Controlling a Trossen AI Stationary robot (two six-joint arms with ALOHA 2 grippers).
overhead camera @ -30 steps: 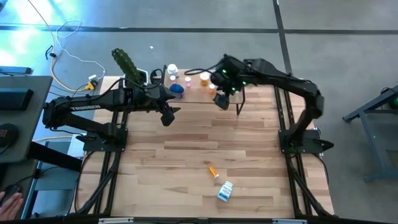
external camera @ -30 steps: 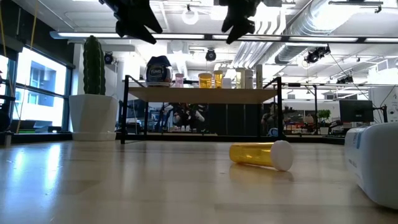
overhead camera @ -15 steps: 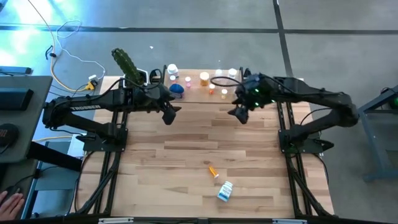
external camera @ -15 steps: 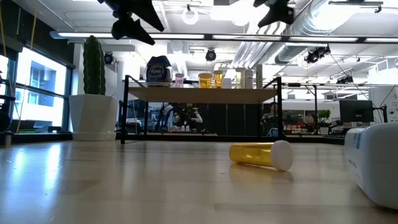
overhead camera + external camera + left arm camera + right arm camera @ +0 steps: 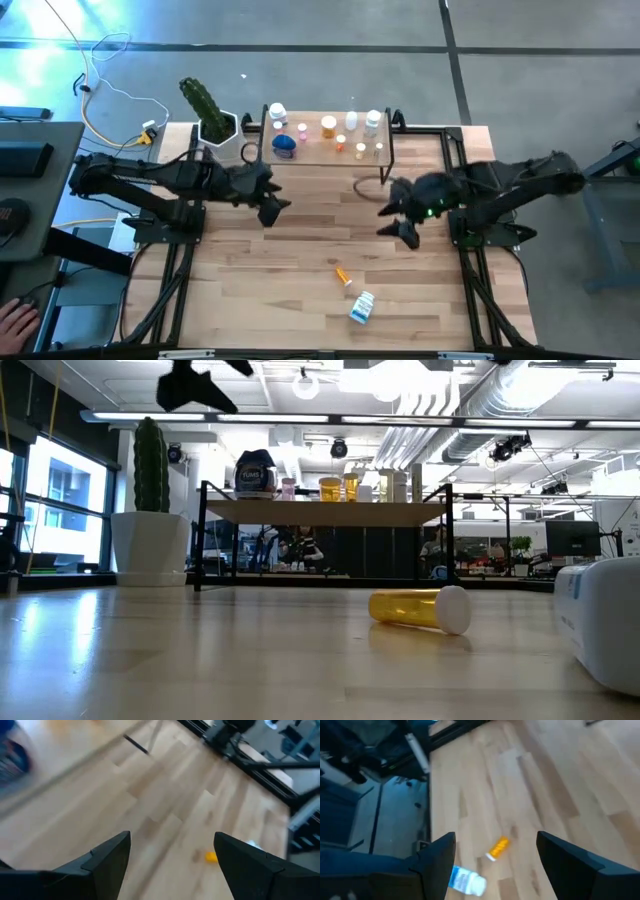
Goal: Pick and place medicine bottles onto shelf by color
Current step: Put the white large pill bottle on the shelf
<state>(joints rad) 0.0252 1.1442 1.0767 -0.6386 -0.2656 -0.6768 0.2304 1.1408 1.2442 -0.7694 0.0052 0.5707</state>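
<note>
We judged the task to be near its end: most of the medicine bottles (image 5: 330, 126) stood on the shelf (image 5: 312, 160) at the far edge, while an orange vial (image 5: 343, 274) and a white bottle (image 5: 362, 307) lay on their sides on the table (image 5: 280, 250), near the front. Our right gripper (image 5: 404, 217) hung empty with its jaws apart, above the table between the shelf and those two; the left gripper (image 5: 272, 198) was moving toward the front, also spread and empty. Next, we reckoned, the right should descend over the orange vial and align across its body.
</note>
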